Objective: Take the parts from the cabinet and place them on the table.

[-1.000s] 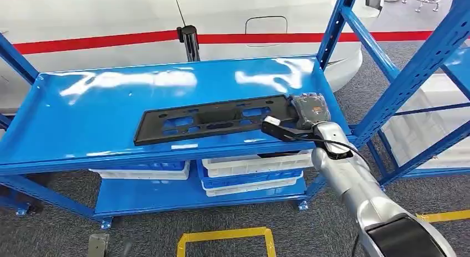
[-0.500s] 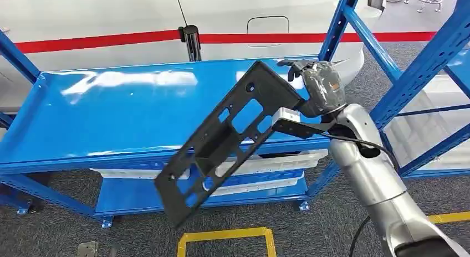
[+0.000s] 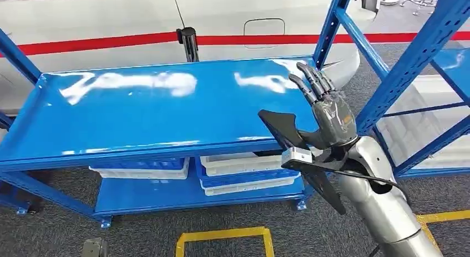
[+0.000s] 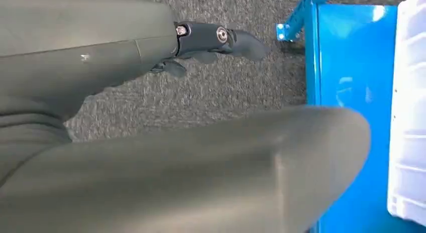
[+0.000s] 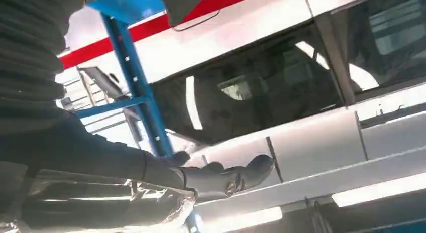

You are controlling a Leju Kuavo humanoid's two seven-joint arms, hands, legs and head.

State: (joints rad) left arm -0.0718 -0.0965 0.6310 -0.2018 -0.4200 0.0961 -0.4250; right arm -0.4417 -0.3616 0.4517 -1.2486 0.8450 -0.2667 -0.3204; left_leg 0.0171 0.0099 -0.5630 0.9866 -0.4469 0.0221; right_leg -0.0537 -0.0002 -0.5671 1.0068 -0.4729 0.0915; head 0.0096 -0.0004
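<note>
right hand [image 3: 331,119] raised in front of the right end of the blue shelf rack [image 3: 138,110], fingers [image 3: 311,80] stretched up and slightly spread, thumb side turned toward the black part [image 3: 288,136]. black flat part seen almost edge-on, tilted steeply, upper end just left of the palm and lower end [image 3: 327,191] pointing down past the wrist, over the grey carpet [image 3: 310,229]. held at the base of the hand, between thumb and palm as far as can be told; exact contact hidden behind the part and a small grey block [image 3: 295,155] at the wrist. clear of the top shelf surface, just in front of its front edge.

silver right forearm [image 3: 382,204] rising from the lower right corner, a black cable [image 3: 363,176] looping beside the wrist.

top shelf glossy blue with white glare patches. lower shelf carrying white and blue trays [image 3: 244,171] stacked under the right half and another stack [image 3: 138,169] under the left half. behind the rack, a white car body [image 3: 111,19] with a fuel flap outline and a red barrier belt in front of it. second blue rack frame [image 3: 421,63] to the right. yellow tape lines [image 3: 221,237] on the carpet in front.

in the right wrist view, dark fingers [image 5: 221,180] extended against the car's window and white panels, a blue upright [image 5: 133,82] beside them.

in the left wrist view, left hand [image 4: 211,42] hanging over grey carpet beside a blue shelf edge [image 4: 346,92] and a white tray [image 4: 409,117], dark fingers partly seen past the grey cover, nothing visible in them; whether spread or curled cannot be told
</note>
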